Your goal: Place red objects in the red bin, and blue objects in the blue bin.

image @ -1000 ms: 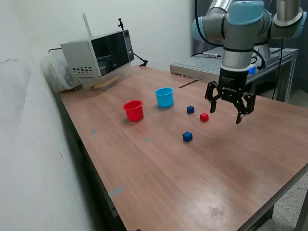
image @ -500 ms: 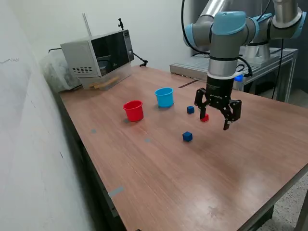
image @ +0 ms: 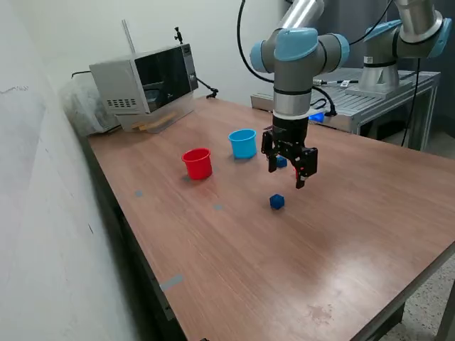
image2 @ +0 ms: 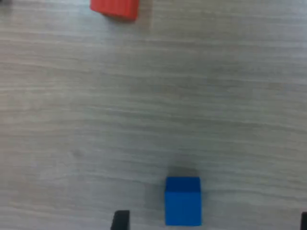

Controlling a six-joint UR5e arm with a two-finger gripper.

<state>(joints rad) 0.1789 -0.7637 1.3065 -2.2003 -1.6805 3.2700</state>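
Wooden table [image: 341, 241] at frame centre: gripper [image: 286, 169] is held spread and empty above blue cube [image: 277, 202]. Jaws should be centred over it before descent.

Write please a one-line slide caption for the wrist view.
Open gripper above the wooden table, a dark blue cube between its fingertips.
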